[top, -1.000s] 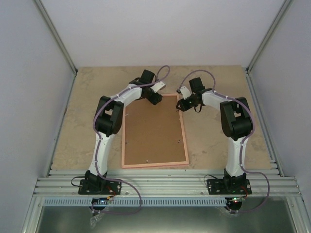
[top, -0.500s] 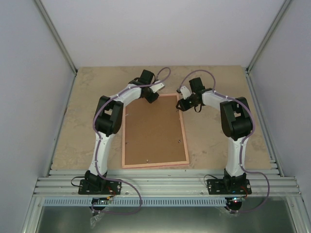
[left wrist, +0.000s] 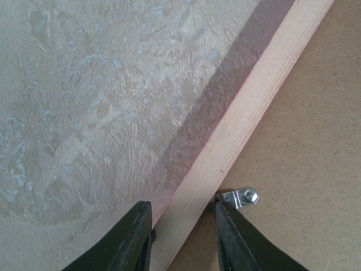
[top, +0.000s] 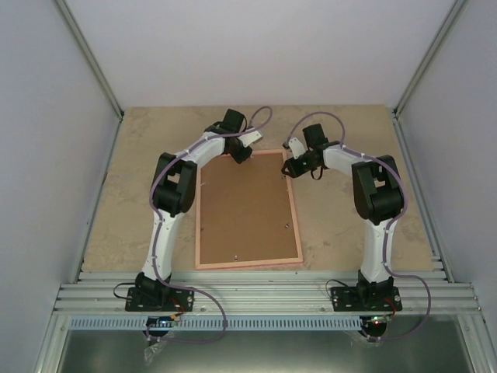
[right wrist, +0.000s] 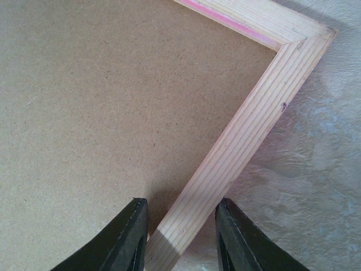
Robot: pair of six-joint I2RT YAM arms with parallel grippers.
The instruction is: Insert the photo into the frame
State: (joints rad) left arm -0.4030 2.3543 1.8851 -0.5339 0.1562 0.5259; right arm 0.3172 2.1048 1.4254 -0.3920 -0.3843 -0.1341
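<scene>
2 bowed arms (top: 172, 194) (top: 378, 193), claws (left wrist: 181, 210) (right wrist: 180, 203) astride frame (top: 247, 264) rails

**Items in view, other than the task's**

- Backing board (top: 247, 206): brown hardboard, lying flat, centre of the overhead view.
- Metal clip (left wrist: 241, 197): small, silver, fixed at the board's edge, lower centre of the left wrist view.
- Tabletop (top: 349, 225): beige, mottled stone pattern, under the board.
- Enclosure walls (top: 256, 47): plain white, across the top and down both sides.
- Aluminium rails (top: 264, 294): ribbed strip across the lower part, along the tabletop's near edge.
</scene>
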